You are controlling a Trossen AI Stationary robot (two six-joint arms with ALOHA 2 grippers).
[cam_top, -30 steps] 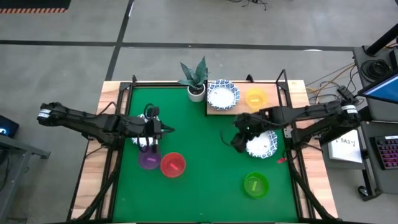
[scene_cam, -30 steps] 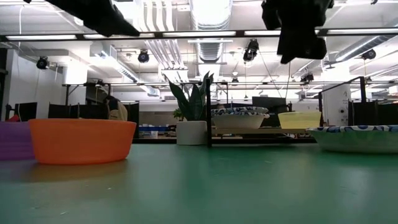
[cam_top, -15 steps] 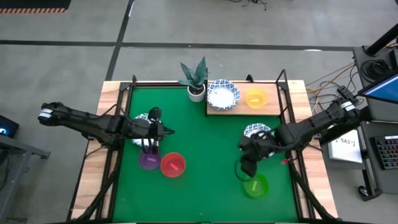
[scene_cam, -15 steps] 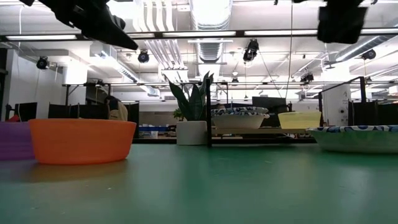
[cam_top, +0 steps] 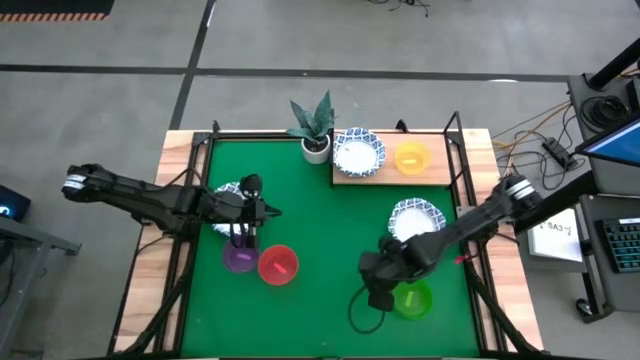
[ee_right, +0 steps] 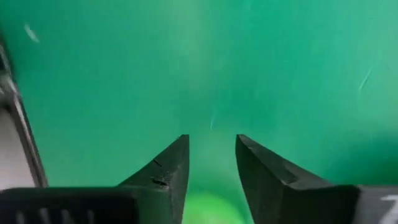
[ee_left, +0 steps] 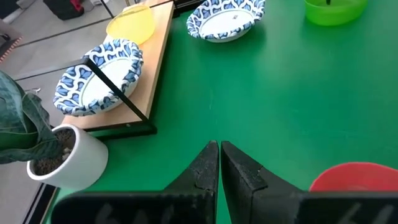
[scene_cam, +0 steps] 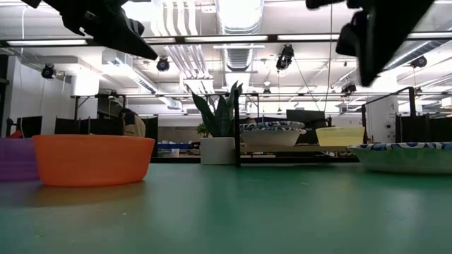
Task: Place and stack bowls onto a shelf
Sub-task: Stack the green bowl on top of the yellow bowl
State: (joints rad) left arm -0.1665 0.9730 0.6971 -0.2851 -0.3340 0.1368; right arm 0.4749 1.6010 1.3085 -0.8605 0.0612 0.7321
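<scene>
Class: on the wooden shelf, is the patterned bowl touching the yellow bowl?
Apart. The high view shows bare shelf between the patterned bowl and the yellow bowl; the left wrist view does not show the gap.

The left arm reaches in from the left edge of the high view, its left gripper (ee_left: 219, 163) at left of centre with fingers (ee_left: 202, 167) pressed together, empty. The right arm slants down from the right edge toward lower centre, where the right gripper (ee_right: 211, 163) points downward, fingers (ee_right: 168, 165) parted, nothing between them.
</scene>
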